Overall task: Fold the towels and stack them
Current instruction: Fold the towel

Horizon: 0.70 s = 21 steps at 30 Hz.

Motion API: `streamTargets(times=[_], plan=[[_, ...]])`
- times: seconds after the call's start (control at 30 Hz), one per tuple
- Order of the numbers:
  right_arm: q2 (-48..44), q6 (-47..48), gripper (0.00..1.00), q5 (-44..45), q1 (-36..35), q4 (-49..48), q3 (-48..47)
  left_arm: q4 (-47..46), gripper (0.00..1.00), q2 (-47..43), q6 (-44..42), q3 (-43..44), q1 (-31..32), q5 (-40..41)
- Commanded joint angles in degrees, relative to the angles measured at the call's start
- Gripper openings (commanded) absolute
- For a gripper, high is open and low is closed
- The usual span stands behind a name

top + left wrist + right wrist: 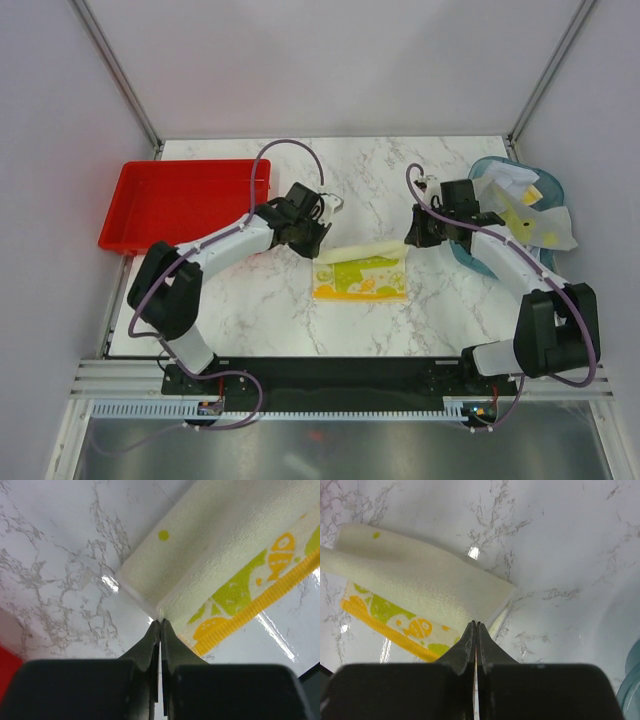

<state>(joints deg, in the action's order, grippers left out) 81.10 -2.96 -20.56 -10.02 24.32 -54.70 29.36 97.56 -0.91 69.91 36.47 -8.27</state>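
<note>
A printed towel (360, 277) lies at the centre of the table (250, 300), its far edge raised as a flap. The left gripper (160, 625) and right gripper (476, 626), jaws fully closed, each pinch one flap corner. Farther back are a red tray (180, 205) on the left and a teal basket (495, 161) holding more towels (525, 212) on the right.

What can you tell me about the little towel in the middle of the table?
It is a towel of pale yellow nubby cloth, printed with green and yellow shapes and an orange edge. It lies on the marble table, its far edge turned over toward the front. The left tool and right tool, both shut, seem to pinch that flap's two corners.
</note>
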Motion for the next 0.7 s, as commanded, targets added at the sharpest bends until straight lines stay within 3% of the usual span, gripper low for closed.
streamTargets(times=[0.0,0.1,0.4,0.67], plan=[[-4.97,-4.24,0.00,3.94,-0.35,0.55,2.66,-2.82,0.02,-5.62,3.02,-2.49,1.58,2.82],[-6.74,-7.57,0.00,7.89,-0.35,2.13,4.59,-2.91,0.02,-7.29,3.89,-5.21,2.46,3.09],[-11.21,-16.98,0.00,7.37,-1.49,1.88,11.63,-2.65,0.02,-10.28,7.41,-10.75,4.49,3.44],[-15.53,-19.80,0.00,3.77,-1.67,1.17,15.94,-2.56,0.02,-12.39,10.04,-13.92,5.72,4.23]])
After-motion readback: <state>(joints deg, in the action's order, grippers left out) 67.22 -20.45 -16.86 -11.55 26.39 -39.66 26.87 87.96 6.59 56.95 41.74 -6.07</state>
